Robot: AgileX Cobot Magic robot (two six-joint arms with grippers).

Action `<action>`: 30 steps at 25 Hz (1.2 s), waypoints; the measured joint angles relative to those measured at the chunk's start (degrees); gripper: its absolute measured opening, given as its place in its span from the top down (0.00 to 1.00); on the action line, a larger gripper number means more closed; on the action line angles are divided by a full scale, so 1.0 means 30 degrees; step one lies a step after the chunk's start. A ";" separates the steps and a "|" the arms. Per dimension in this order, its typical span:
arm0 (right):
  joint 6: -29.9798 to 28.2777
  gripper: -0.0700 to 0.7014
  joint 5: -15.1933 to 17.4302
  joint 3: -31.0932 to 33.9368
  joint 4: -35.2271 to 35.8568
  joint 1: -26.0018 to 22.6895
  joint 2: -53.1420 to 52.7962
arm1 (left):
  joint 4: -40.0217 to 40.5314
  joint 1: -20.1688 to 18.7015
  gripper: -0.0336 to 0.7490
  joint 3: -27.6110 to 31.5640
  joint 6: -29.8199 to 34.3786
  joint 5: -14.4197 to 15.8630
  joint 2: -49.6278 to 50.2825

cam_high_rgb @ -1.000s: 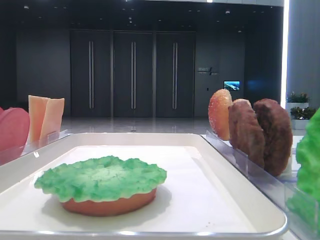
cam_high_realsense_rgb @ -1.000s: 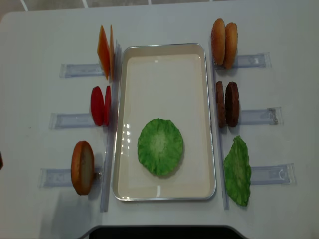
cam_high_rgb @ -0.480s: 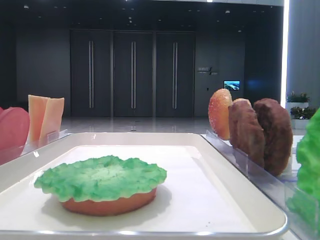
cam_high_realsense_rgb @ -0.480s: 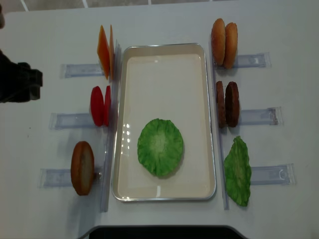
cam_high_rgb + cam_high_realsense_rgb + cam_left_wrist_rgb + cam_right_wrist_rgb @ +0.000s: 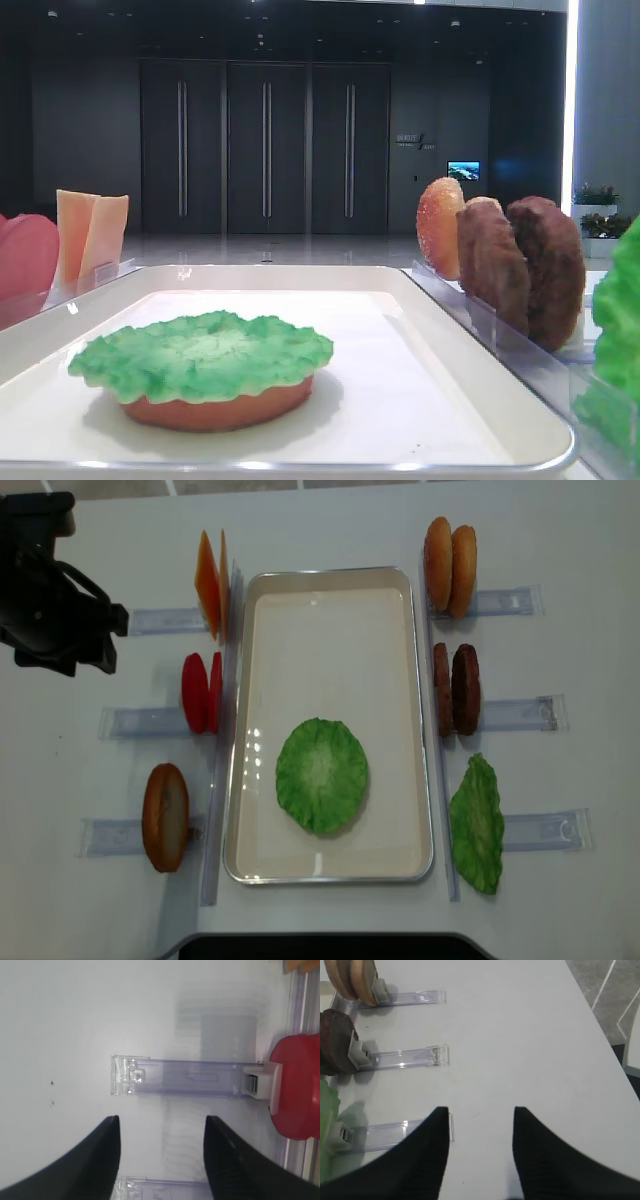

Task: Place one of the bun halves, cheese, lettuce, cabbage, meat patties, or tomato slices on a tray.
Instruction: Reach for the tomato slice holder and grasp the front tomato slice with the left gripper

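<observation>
The white tray (image 5: 330,575) holds a frilly green lettuce (image 5: 322,775) lying on a flat bun half (image 5: 215,410). Two red tomato slices (image 5: 201,692) stand in a clear holder left of the tray, and they show at the right edge of the left wrist view (image 5: 297,1085). My left gripper (image 5: 162,1117) hangs open and empty above the table, left of that holder. The left arm (image 5: 55,600) fills the overhead view's top left. My right gripper (image 5: 481,1109) is open and empty over bare table, right of the holders.
Cheese slices (image 5: 210,584) and a bun half (image 5: 165,817) stand in holders on the left. On the right are two bun halves (image 5: 450,565), two meat patties (image 5: 455,688) and another green leaf (image 5: 476,823), lettuce or cabbage I cannot tell.
The left arm has come into the overhead view from the left edge and moved up and right, toward the cheese and tomato holders. The food and tray have not moved.
</observation>
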 joint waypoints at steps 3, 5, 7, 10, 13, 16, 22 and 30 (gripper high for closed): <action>0.0000 0.53 0.0000 0.0000 0.0000 0.0000 0.0000 | -0.0014 0.0000 0.44 -0.0036 0.0000 -0.0157 0.0154; 0.0000 0.53 0.0000 0.0000 0.0000 0.0000 0.0000 | -0.0014 0.0000 0.44 -0.0036 0.0000 -0.0237 0.0170; 0.0000 0.53 0.0000 0.0000 0.0000 0.0000 0.0000 | -0.0014 0.0000 0.44 -0.0056 0.0000 -0.0254 0.0170; 0.0000 0.53 0.0000 0.0000 0.0000 0.0000 0.0000 | -0.0014 0.0000 0.44 -0.0056 0.0000 -0.0254 0.0170; 0.0000 0.53 0.0000 0.0000 0.0000 0.0000 0.0000 | -0.0056 -0.0187 0.44 -0.0056 -0.0047 -0.0256 0.0170; 0.0000 0.53 0.0000 0.0000 0.0000 0.0000 0.0000 | 0.0195 -0.1653 0.44 -0.0069 -0.0660 -0.0352 0.0188; 0.0000 0.53 0.0000 0.0000 0.0000 0.0000 0.0000 | 0.0440 -0.5968 0.44 -0.0615 -0.3262 -0.0758 0.1055; 0.0000 0.53 0.0000 0.0000 0.0000 0.0000 0.0000 | 0.0476 -0.7727 0.44 -0.1907 -0.4419 -0.0738 0.2608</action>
